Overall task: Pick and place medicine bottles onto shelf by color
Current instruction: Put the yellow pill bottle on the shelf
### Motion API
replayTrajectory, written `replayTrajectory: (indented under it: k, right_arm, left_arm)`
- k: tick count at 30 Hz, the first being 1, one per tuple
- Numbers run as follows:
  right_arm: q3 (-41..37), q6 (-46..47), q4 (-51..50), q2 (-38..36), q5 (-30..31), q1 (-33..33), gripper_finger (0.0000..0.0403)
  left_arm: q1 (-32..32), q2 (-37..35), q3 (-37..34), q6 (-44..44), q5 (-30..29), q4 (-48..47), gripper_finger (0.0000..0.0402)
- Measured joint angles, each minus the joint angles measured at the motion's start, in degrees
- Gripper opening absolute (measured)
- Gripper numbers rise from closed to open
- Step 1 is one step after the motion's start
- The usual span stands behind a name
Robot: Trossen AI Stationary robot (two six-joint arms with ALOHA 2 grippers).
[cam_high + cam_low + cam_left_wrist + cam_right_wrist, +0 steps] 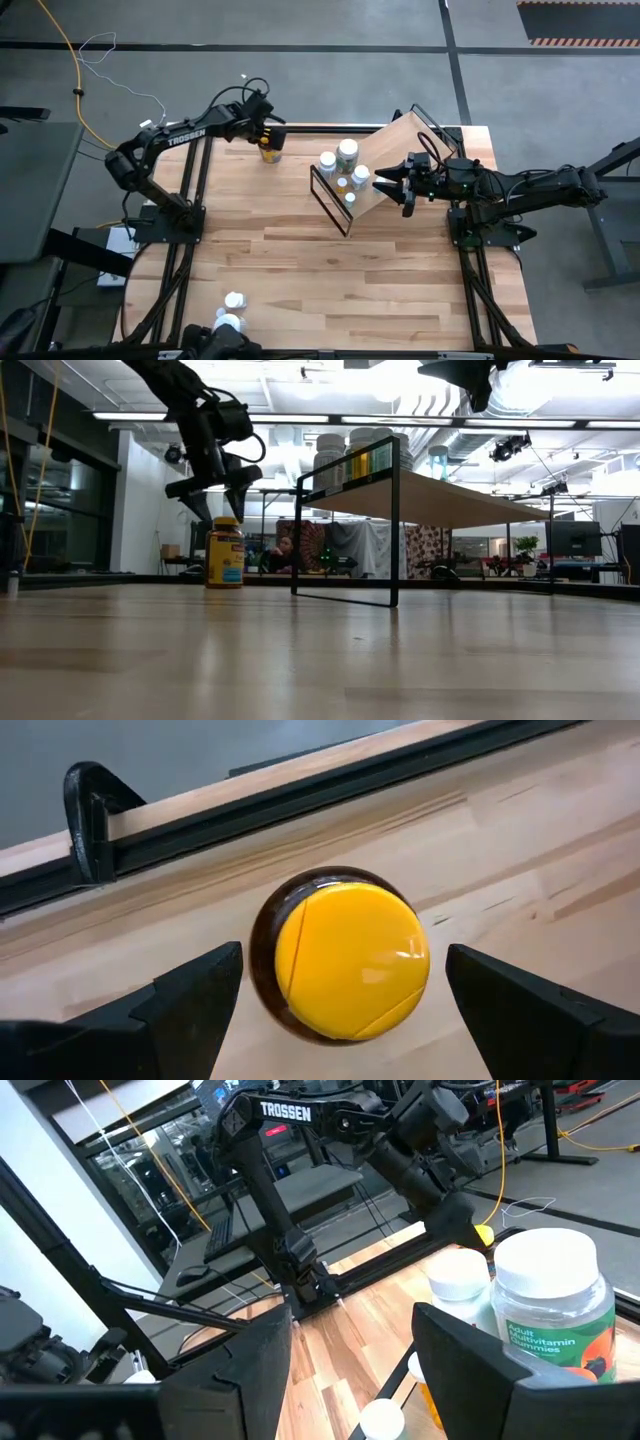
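A butcher-block desk (330, 270) fills the high view, grey floor around it; the low view looks across it into an open office with ceiling lights. The shelf (385, 165) lies at about one o'clock from the desk's centre, turned askew, its black wire frame end (332, 200) facing the middle. Three white-capped bottles (347, 150) stand on it, and at least two smaller ones sit lower by the frame end, partly hidden. Two more white-capped bottles (232, 310) at seven o'clock are near the picture's lower edge, one partly hidden by a black object.

The amber bottle (269, 151), dark brown with a yellow cap and yellow label, stands upright on the desk's far edge at eleven o'clock, well apart from the shelf. The left pincer (266, 128) hangs right above it, fingers spread, one finger (190, 1005) on either side of the cap without touching.

The right pincer (392, 183) is over the shelf's three o'clock side, just beside the white bottles, fingers spread and holding nothing.
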Motion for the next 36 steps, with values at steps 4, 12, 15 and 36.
replayTrajectory:
  k: [4,12,15,36]
  right_arm:
    - [0.00,0.00,0.00,0.00,0.00,0.00,0.0199]
    - [0.00,0.02,0.00,0.00,0.02,0.00,0.0199]
    - [0.00,0.02,0.00,0.00,0.02,0.00,0.0199]
    - [0.00,-0.37,2.59,0.00,-0.04,-0.01,0.0199]
  left_arm:
    - [-1.07,0.17,0.00,-0.04,-3.33,0.13,0.0340]
    - [-2.05,0.17,0.00,-0.58,-4.40,0.35,0.0298]
    - [-2.54,0.17,0.00,-1.04,-4.44,0.37,0.0269]
    - [-5.81,-13.61,9.22,6.61,-0.86,1.00,0.0199]
